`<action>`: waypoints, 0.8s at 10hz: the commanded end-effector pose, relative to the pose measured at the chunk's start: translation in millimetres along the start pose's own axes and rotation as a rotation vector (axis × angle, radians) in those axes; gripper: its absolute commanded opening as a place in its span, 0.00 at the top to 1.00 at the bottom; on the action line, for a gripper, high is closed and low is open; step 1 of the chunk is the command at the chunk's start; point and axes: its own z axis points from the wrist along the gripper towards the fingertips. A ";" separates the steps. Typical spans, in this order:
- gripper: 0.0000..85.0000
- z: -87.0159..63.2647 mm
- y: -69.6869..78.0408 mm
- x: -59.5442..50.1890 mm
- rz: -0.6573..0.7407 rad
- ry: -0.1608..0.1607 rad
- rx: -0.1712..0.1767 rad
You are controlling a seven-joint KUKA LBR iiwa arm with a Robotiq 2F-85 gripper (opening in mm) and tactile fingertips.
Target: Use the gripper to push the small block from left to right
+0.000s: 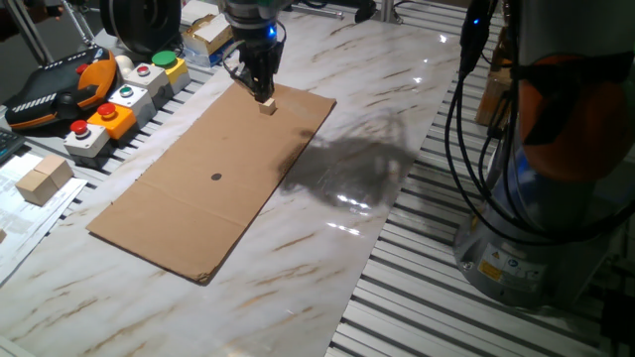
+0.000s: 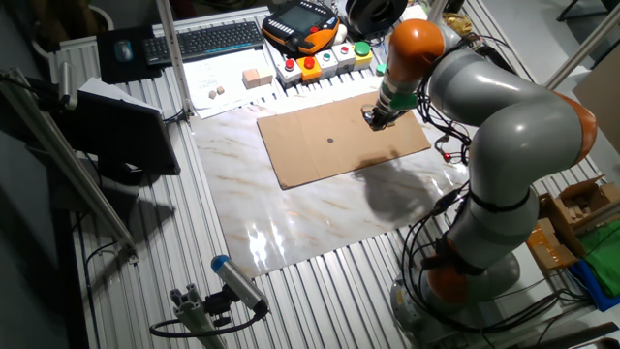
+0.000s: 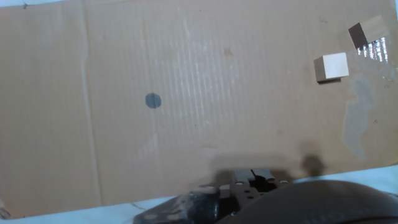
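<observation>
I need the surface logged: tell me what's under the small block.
The block sits on the cardboard sheet, near its edge, below the gripper. The marble top beneath the sheet is covered there.

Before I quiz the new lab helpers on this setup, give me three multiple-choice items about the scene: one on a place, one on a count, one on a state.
1. Where does the small block sit?
A. on the cardboard sheet
B. on bare marble
C. on the keyboard

2. How many dark dots mark the cardboard?
A. three
B. none
C. one

3. Where is the gripper?
A. far across the table
B. up higher than the block
C. holding the block aloft

Answers:
A, the block rests near the sheet's far corner.
C, a single dot shows.
B, its fingers hang well higher than the block.
</observation>
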 end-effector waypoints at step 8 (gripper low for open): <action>0.99 32.1 -42.7 -0.9 0.029 0.020 -0.042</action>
